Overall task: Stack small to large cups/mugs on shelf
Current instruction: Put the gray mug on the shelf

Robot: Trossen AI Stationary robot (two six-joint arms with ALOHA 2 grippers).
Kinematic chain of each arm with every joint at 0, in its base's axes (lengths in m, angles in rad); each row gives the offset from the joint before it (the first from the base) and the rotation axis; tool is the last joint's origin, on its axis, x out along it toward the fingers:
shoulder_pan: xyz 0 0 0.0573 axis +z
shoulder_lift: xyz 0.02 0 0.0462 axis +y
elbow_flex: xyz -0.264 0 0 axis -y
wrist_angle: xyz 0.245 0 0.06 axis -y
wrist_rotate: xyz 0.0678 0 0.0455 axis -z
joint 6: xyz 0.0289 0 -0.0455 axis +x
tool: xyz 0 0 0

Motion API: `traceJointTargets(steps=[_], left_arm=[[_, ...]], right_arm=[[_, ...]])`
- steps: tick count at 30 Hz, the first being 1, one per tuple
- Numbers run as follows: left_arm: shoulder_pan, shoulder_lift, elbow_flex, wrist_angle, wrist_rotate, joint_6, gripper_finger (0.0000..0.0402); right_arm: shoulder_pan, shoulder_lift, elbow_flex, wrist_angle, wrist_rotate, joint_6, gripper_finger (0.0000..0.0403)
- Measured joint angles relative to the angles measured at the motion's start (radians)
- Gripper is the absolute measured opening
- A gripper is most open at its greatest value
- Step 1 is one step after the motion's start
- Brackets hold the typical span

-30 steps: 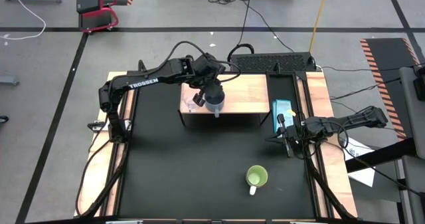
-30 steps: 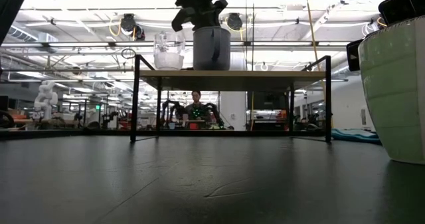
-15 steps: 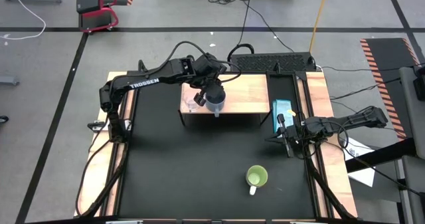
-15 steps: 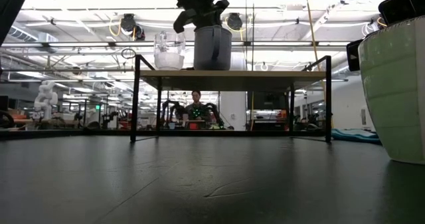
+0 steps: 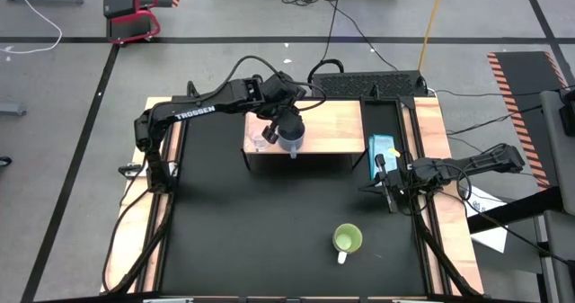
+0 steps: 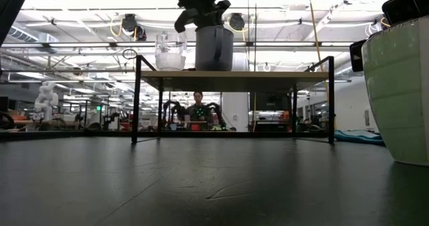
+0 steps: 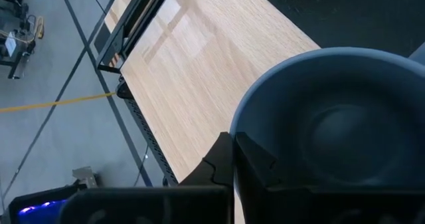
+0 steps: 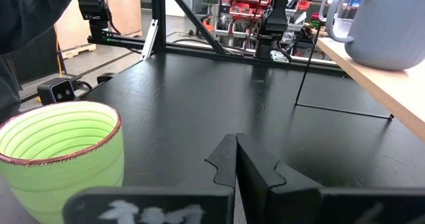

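Observation:
The grey-blue mug stands upright on the light-wood shelf, handle toward the near edge. The clear glass cup stands just to its left on the shelf board. My left gripper is above the mug, shut on its rim. The lime-green mug stands on the black table, near and right of centre, white handle toward the near edge. My right gripper is shut and holds nothing. It waits low by the table's right side, with the green mug in front of it. My left gripper holds the grey-blue mug by its rim, one finger inside the bowl and one outside. It comes from above, slanting down from the table's left. The mug stands upright with its base on the shelf board.
A teal folded cloth lies on the black table beside the shelf. The shelf's black legs stand on the table. A black cable tray runs behind the shelf. A person sits far beyond the table.

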Motion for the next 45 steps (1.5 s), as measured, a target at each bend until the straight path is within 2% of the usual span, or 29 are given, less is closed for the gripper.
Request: traceJointTargets(steps=[8,34,39,45], left_arm=[[0.000,0.010,-0.010,-0.053,0.009,-0.040,0.0021],[0.018,0.005,-0.003,0.011,-0.038,-0.016,0.0026],[0.008,0.003,-0.002,0.015,-0.092,-0.017,0.0026],[-0.008,0.002,-0.001,0.065,-0.098,-0.016,0.0026]], right_arm=[[0.000,0.000,0.000,0.001,0.000,0.000,0.0000],[0.000,0.000,0.000,0.003,0.001,0.017,0.0000],[0.000,0.000,0.000,0.004,0.001,0.025,0.0000],[0.000,0.000,0.000,0.005,0.001,0.026,0.0000]])
